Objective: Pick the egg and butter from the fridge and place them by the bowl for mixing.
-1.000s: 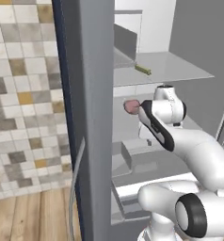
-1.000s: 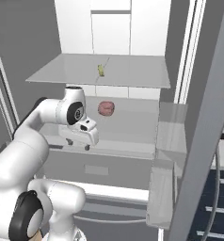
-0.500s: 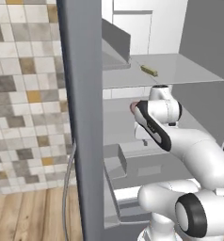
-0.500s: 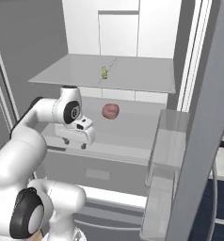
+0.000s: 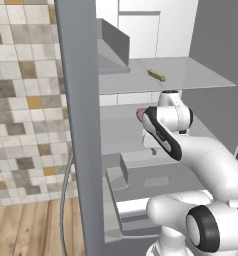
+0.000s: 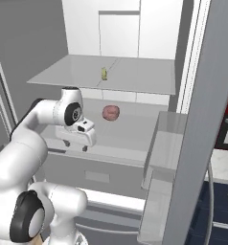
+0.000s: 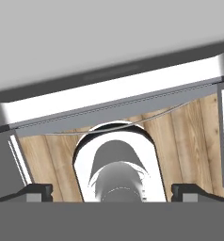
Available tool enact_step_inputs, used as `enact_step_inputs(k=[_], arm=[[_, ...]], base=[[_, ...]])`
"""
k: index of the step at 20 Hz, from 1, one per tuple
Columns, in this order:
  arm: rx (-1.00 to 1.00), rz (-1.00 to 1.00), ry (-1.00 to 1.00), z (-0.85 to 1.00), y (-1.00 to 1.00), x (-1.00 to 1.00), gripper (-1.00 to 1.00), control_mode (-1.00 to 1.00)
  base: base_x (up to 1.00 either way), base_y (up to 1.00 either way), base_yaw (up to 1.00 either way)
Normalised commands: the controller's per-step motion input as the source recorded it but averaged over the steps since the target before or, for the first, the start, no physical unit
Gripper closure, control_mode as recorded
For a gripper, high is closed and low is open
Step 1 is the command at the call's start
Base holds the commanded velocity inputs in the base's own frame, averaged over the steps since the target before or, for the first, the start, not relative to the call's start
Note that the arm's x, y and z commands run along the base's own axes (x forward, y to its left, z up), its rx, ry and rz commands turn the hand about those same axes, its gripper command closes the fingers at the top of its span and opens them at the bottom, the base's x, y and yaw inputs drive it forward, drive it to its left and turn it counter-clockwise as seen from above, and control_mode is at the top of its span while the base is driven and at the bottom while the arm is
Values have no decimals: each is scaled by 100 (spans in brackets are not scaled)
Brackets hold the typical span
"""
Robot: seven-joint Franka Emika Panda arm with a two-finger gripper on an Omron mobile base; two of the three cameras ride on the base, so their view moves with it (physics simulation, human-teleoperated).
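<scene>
We see the fridge standing open, its white inner walls filling the upper middle of both base views. On the upper pale grey shelf, the butter lies as a short olive-yellow stick, just left of centre in the right base view; in the left base view the butter sits in the upper middle of the frame, toward the shelf's back half. We cannot make out the egg anywhere in these frames, nor the bowl.

One shelf lower, a pink lumpy piece rests near the centre of the right base view. In the left base view only its edge peeks out at the left of the arm's wrist.

The gripper hangs left of centre in the right base view, pointing downward in front of the lower shelf's edge, below and to the left of the pink piece and apart from it. In the hand view the gripper has its two dark fingertips far apart at the bottom corners, so the jaws stand wide with nothing between them. Beyond them that view looks down at a wooden floor.

The fridge door runs down the right side of the right base view, with a door bin beside the pink piece.
</scene>
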Motion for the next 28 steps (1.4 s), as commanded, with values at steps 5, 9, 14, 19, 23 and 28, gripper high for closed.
enact_step_inputs(k=[5,9,14,19,23,28], arm=[[1,2,-9,6,0,-4,-100,-100],[4,8,-19,38,0,-3,-100,-100],[0,11,-8,52,0,-3,-100,-100],[0,18,-14,53,-3,0,-100,-100],[0,31,-40,32,-6,1,-100,-100],[3,10,-44,42,-5,11,-100,-100]], base=[[-5,0,0],[0,0,0],[0,0,0],[0,0,0],[0,0,0],[0,0,0]])
